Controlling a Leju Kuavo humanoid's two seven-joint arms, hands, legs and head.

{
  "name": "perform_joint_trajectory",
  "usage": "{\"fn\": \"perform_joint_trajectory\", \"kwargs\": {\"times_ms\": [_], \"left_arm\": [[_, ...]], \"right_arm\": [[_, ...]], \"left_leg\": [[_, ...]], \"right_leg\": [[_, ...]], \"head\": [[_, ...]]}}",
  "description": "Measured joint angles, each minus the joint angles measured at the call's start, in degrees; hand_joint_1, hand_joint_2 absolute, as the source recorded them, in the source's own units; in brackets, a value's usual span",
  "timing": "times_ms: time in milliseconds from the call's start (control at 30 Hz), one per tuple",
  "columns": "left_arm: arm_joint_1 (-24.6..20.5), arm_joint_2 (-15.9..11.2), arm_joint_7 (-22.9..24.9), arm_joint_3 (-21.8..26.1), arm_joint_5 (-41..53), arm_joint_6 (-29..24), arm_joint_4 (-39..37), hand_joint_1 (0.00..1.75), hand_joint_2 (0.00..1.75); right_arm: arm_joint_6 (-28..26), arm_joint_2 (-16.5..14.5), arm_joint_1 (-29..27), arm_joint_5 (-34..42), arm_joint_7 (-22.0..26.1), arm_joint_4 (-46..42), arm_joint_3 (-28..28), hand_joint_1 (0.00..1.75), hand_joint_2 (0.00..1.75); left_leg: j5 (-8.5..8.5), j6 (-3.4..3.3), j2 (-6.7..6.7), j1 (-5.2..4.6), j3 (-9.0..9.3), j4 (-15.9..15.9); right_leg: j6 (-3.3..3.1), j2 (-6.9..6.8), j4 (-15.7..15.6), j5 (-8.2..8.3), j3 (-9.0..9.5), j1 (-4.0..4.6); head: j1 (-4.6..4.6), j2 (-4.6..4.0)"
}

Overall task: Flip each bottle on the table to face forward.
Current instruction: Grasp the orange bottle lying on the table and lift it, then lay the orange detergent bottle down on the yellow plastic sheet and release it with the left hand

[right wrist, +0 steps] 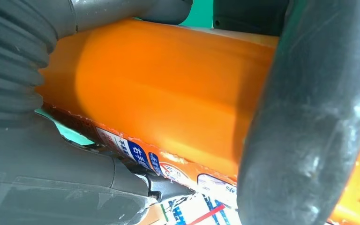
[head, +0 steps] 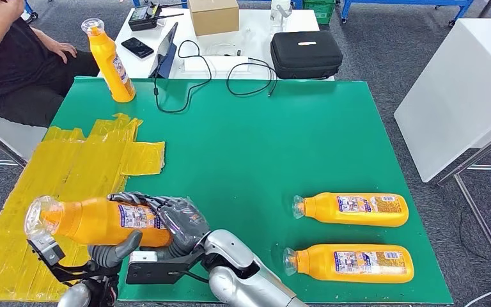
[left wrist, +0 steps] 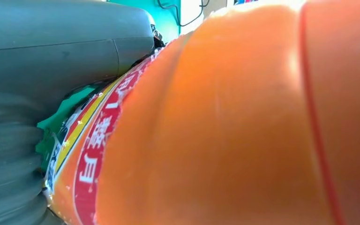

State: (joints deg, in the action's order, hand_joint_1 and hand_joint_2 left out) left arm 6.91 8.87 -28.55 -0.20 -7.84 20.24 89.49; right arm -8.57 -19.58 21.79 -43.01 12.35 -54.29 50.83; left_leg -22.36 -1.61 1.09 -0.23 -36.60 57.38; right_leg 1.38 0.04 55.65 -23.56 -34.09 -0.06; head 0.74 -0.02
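Note:
An orange bottle (head: 96, 220) with a clear cap is held on its side above the table's front left corner, cap to the left. My right hand (head: 182, 220) wraps its fingers (right wrist: 304, 122) around the bottle's base end (right wrist: 159, 89). My left hand (head: 112, 251) holds it from below, its thumb (left wrist: 65, 47) lying along the bottle's label (left wrist: 93, 154). Two more orange bottles (head: 351, 209) (head: 350, 263) lie on their sides at the front right of the green table (head: 249, 141), caps to the left. A fourth bottle (head: 110, 61) stands upright at the far left corner.
A crumpled yellow sheet (head: 70, 173) covers the table's left part. A person (head: 13, 57) sits beyond the far left corner. Behind the table lie a black case (head: 305, 54), a cardboard box (head: 213, 14), a phone (head: 137, 47) and cables (head: 230, 77). A white table (head: 460, 83) stands to the right.

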Motion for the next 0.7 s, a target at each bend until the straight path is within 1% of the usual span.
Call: {"fn": "perform_joint_trajectory", "kwargs": {"times_ms": [133, 267, 367, 467, 600, 700], "left_arm": [[0.19, 0.03, 0.00, 0.28, -0.14, 0.32, 0.15, 1.75, 1.75], [0.40, 0.17, -0.04, 0.38, 1.15, -0.37, 0.80, 1.75, 1.75], [0.64, 0.32, 0.05, 0.42, 3.67, -1.90, 1.87, 1.75, 1.75], [0.49, 0.44, 0.23, 0.51, 9.60, -6.13, 3.08, 1.75, 1.75], [-0.41, 0.46, 0.93, 2.03, 16.38, -11.77, 3.94, 1.75, 1.75], [-1.73, 0.33, 1.39, 3.08, 24.05, -16.83, 3.92, 1.75, 1.75]], "right_arm": [[-0.05, 0.00, 0.02, 0.00, 0.02, 0.00, 0.16, 1.75, 1.75], [-0.70, 0.25, -0.35, -0.33, 0.00, -0.50, 0.03, 0.00, 1.75], [-1.84, 1.13, -1.74, -0.79, -0.76, -2.52, -0.71, 0.00, 1.75], [-1.99, 2.76, -4.16, -0.16, -1.91, -7.11, -3.06, 0.00, 1.75], [-0.91, 5.16, -6.81, 0.51, -2.13, -15.55, -8.08, 0.00, 0.00], [-0.71, 7.09, -7.98, 1.47, -1.80, -20.99, -11.37, 0.00, 0.00]], "left_leg": [[0.00, 0.00, 0.01, 0.00, 0.00, 0.00], [0.00, 0.00, 0.01, 0.00, 0.00, 0.00], [0.00, 0.00, 0.05, -0.01, 0.00, 0.00], [0.00, 0.00, 0.08, -0.02, -0.02, 0.01], [-0.02, -0.02, 0.06, -0.04, -0.01, 0.01], [0.02, -0.03, 0.10, -0.02, -0.01, 0.01]], "right_leg": [[0.00, 0.00, 0.00, 0.00, 0.00, 0.00], [0.00, 0.00, 0.00, 0.00, -0.01, 0.00], [0.00, -0.01, 0.00, 0.00, -0.01, 0.00], [0.00, -0.02, -0.01, 0.00, -0.01, 0.00], [0.02, -0.01, -0.02, 0.02, -0.03, -0.01], [0.01, -0.02, -0.02, 0.02, -0.02, -0.01]], "head": [[0.01, 0.00], [0.01, 0.00], [0.00, 0.00], [0.01, 0.00], [-0.02, 0.00], [0.00, 0.00]]}}
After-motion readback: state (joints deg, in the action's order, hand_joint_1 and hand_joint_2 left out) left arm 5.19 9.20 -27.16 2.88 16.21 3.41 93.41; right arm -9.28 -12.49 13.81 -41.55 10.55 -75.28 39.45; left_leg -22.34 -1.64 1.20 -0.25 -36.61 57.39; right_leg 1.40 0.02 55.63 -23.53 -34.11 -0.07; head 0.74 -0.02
